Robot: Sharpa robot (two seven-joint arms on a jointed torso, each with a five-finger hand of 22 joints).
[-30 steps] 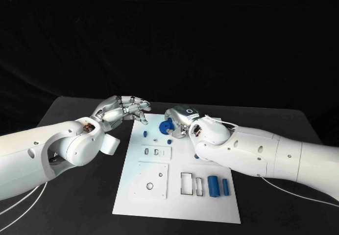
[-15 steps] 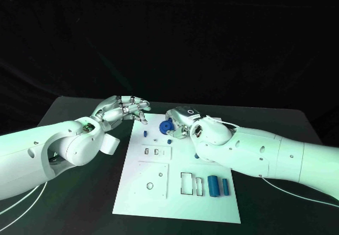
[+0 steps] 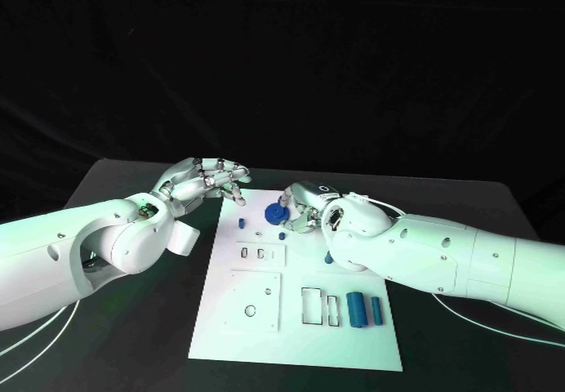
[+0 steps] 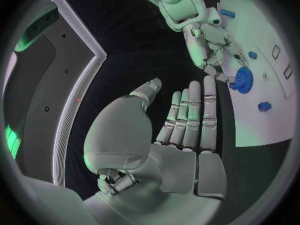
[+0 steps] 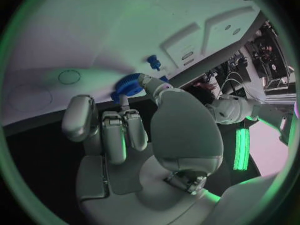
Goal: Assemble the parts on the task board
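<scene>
Gear (image 3: pixel 276 213) pinched in right hand (image 3: pixel 309 208), now almost unmoved at board (image 3: pixel 295 343) top, seemingly still unseated; left hand (image 3: pixel 207 181) open, empty, unmoved.

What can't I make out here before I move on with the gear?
- Gear seating: head view, the right hand covers its right edge; whether it sits on a peg is unclear.
- Grip on the gear: right wrist view, fingertips meet it, but hold or mere touch is unclear.
- Small part: head view, half hidden by the right arm.
- Left hand: fingers apart, empty.
</scene>
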